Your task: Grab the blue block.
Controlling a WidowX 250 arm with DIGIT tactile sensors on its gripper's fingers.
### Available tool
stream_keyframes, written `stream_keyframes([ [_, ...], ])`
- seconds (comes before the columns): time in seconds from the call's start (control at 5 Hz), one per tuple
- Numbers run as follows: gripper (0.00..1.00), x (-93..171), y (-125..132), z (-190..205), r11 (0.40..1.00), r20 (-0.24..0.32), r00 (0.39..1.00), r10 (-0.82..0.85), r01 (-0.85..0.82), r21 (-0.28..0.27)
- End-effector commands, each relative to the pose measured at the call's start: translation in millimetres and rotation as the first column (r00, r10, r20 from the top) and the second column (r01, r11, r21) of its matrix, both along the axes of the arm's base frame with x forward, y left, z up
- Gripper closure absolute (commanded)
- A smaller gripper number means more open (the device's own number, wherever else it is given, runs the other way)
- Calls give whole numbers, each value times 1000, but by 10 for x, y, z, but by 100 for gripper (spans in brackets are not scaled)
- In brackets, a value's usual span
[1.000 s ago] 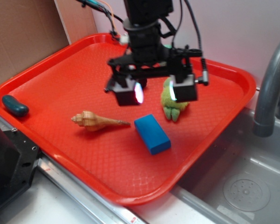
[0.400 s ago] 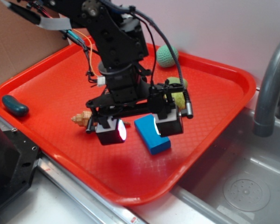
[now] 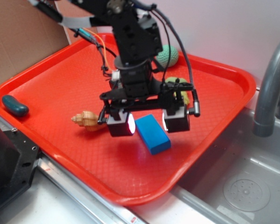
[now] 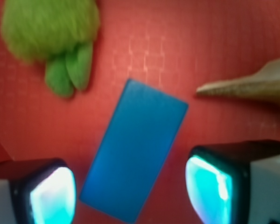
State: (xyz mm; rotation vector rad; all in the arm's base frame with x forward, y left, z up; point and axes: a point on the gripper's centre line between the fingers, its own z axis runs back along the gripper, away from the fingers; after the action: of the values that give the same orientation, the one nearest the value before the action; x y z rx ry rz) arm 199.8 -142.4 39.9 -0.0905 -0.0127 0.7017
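The blue block point(image 3: 152, 134) point(image 4: 134, 148) lies flat on the red tray point(image 3: 51, 79), slanted in the wrist view. My gripper point(image 3: 148, 123) point(image 4: 130, 191) hovers open right over it, one glowing pad on each side of the block. Neither of the fingertips point(image 4: 53, 191) touches the block. In the wrist view the block's near end sits between the jaws, with a gap to each pad.
A tan spiral shell point(image 3: 85, 119) point(image 4: 252, 86) lies just left of the block. A green plush toy point(image 3: 177, 95) point(image 4: 51, 39) and a green knitted ball point(image 3: 168, 55) sit behind. A dark teal bean point(image 3: 15, 105) rests at the tray's left rim. A sink and grey faucet point(image 3: 270, 88) are to the right.
The arm came forward and down from the plush toy, then shifted right so that the open jaws now straddle the block. The block has not moved.
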Motion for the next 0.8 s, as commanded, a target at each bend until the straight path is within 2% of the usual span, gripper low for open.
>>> stream_keyframes([
  [0.0, 0, 48, 1, -48, 999, -75, 996, 44, -45, -7],
  [0.2, 0, -119, -43, -144, 997, -128, 989, 73, -77, -25],
  [0.4, 66, -247, -69, -144, 996, -136, 987, 81, -84, -15],
  [0.6, 100, 50, 26, -101, 999, -137, 990, 33, -35, -15],
])
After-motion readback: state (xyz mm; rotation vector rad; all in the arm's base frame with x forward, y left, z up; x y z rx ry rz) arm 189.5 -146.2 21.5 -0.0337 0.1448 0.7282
